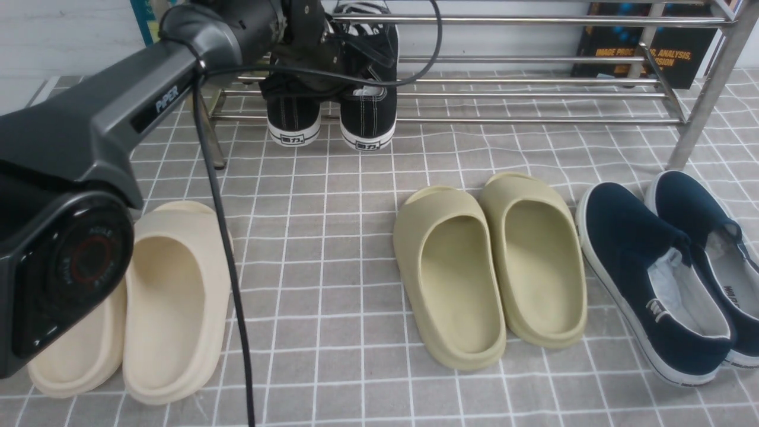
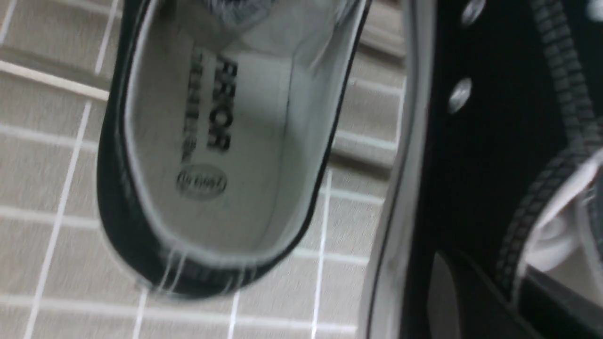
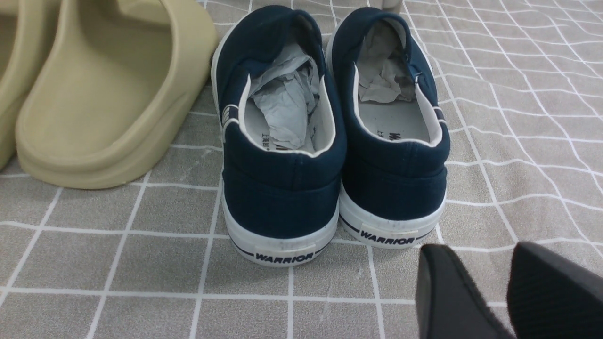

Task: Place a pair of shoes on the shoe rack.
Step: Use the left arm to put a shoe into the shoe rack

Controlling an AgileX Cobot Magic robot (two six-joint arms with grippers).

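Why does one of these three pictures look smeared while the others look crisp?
Left wrist view: motion blur smears the black sneaker's insole print and the floor lines. Right wrist view: crisp, the navy slip-ons' WARRIOR heel labels are readable. Front view: sharp, with bright glints along the shoe rack tubes.

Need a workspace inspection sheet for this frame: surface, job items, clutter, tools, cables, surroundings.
Surface: grey checked cloth, wrinkled near the rack.
Job's things: black sneakers side by side on the lower bars of the shoe rack, heels overhanging the front bar.
Clutter: cream slides, olive slides, and navy slip-ons stuffed with paper, all on the cloth.
Tools: left tool at the left sneaker, jaws nearly closed; right tool open and empty, behind the navy heels.
Cables: black cable hangs down from the left arm; another loop by the rack's upper bars.
Surroundings: white wall; dark book behind the rack.
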